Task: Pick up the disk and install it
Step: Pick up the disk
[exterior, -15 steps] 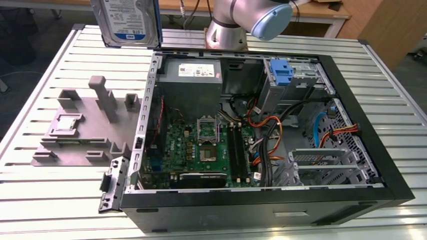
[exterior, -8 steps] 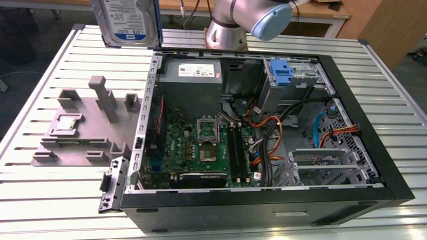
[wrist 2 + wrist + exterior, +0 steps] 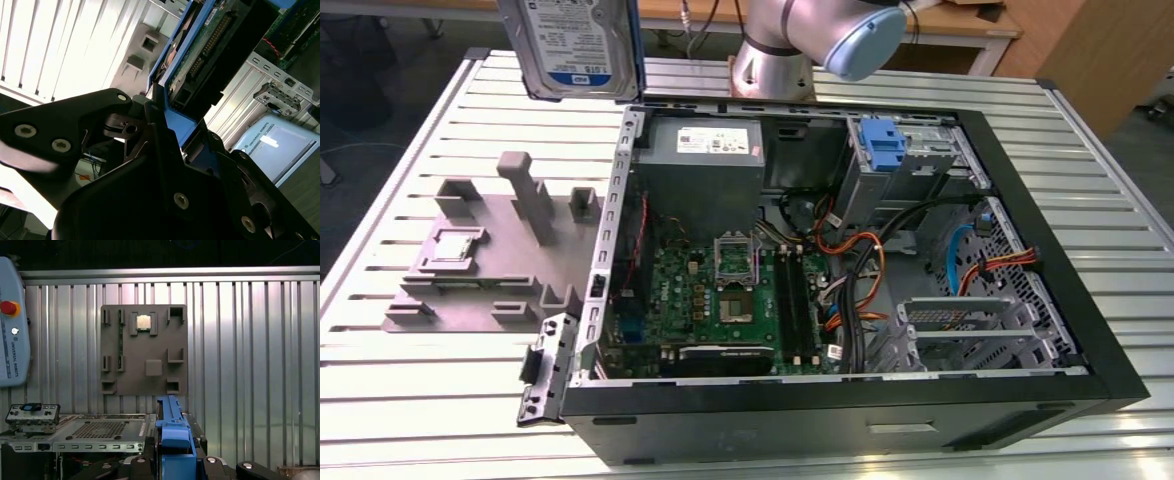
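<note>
We see the gripper clamped on the disk, its jaws pinching the blue rail so the drive stands edge-on between them. We judge this grip suits sliding it into the open computer case, well beyond the jaws and beside the grey tray.

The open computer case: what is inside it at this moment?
A green motherboard, a grey power supply, a blue caddy and loose cables. The cables cover what lies beneath them. The disk is outside.
</note>
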`<action>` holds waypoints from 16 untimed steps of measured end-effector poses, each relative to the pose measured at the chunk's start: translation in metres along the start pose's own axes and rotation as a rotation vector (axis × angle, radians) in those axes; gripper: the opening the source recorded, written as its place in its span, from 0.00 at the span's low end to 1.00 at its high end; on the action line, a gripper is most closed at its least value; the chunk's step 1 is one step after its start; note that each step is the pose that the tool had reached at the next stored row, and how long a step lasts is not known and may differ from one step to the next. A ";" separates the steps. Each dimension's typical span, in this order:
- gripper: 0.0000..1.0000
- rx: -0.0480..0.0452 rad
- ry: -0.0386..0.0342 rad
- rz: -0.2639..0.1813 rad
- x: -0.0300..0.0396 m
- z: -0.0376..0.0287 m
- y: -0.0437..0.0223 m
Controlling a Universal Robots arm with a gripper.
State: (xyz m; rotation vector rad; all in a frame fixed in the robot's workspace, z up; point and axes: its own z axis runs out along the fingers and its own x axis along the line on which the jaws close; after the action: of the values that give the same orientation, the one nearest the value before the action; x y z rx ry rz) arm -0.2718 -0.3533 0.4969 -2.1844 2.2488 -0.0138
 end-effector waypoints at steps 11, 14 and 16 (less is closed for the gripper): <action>0.37 -0.0002 0.0002 0.000 0.0037 0.0002 -0.0218; 0.37 0.0000 0.0001 0.000 0.0037 0.0003 -0.0310; 0.37 -0.0001 0.0002 0.000 0.0037 0.0004 -0.0368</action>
State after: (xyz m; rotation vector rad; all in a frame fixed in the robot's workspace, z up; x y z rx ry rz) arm -0.2351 -0.3581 0.4969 -2.1845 2.2490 -0.0139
